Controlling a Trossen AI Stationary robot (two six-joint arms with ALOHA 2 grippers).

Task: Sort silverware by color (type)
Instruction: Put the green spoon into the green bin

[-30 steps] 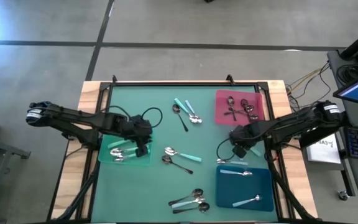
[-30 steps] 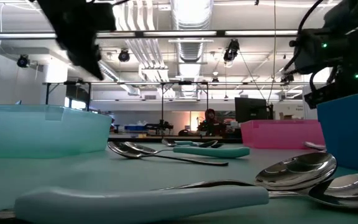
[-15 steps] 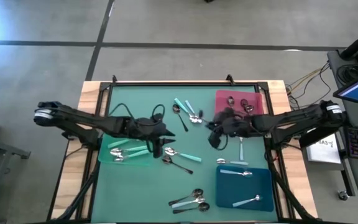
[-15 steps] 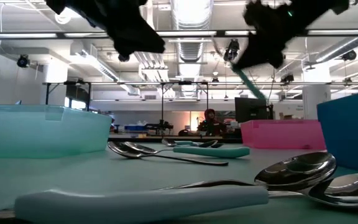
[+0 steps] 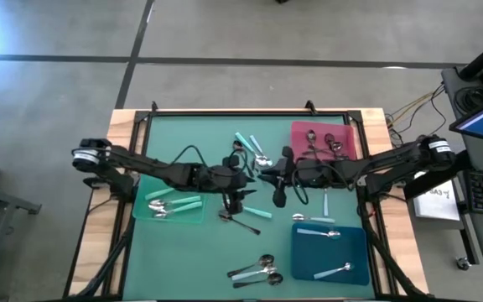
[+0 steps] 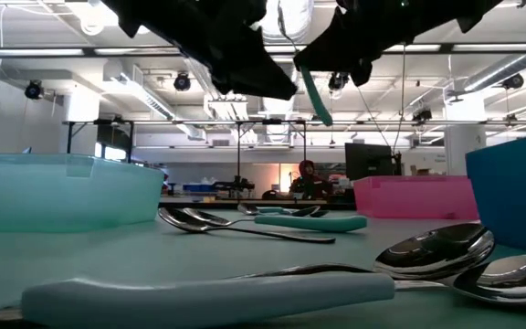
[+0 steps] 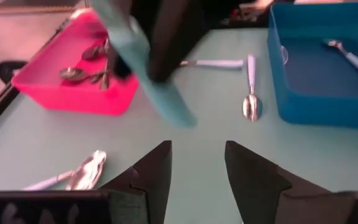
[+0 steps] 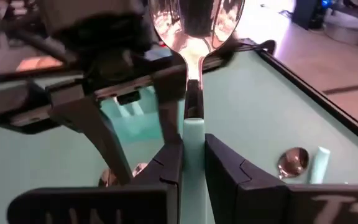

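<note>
1. Teal tray (image 5: 193,217), far left: it held a few teal-handled spoons. My left gripper (image 7: 197,152) had been over this tray a second before. It had since moved to mid-table.

2. Left gripper: my jaws had gone from narrow to wide and held nothing. They pointed at the spoon (image 8: 193,132) offered by the other arm, and did not yet touch it.

3. Spoon: teal handle, metal bowl. It hung in the air above mid-table, between the two grippers.

4. Right gripper (image 8: 193,148): my jaws were clamped on the spoon's handle, bowl outward. This arm had carried it in from beside the blue tray (image 5: 357,252).

5. Pink tray (image 5: 298,156), right rear: it held dark metal spoons. The blue tray, right front, held pale-handled ones.

Meaning: I judged this a handover. The spoon belonged in the teal tray, on the left arm's side. Next, the left jaws had to close on the handle before the right let go. More spoons (image 5: 258,269) lay loose on the table.
</note>
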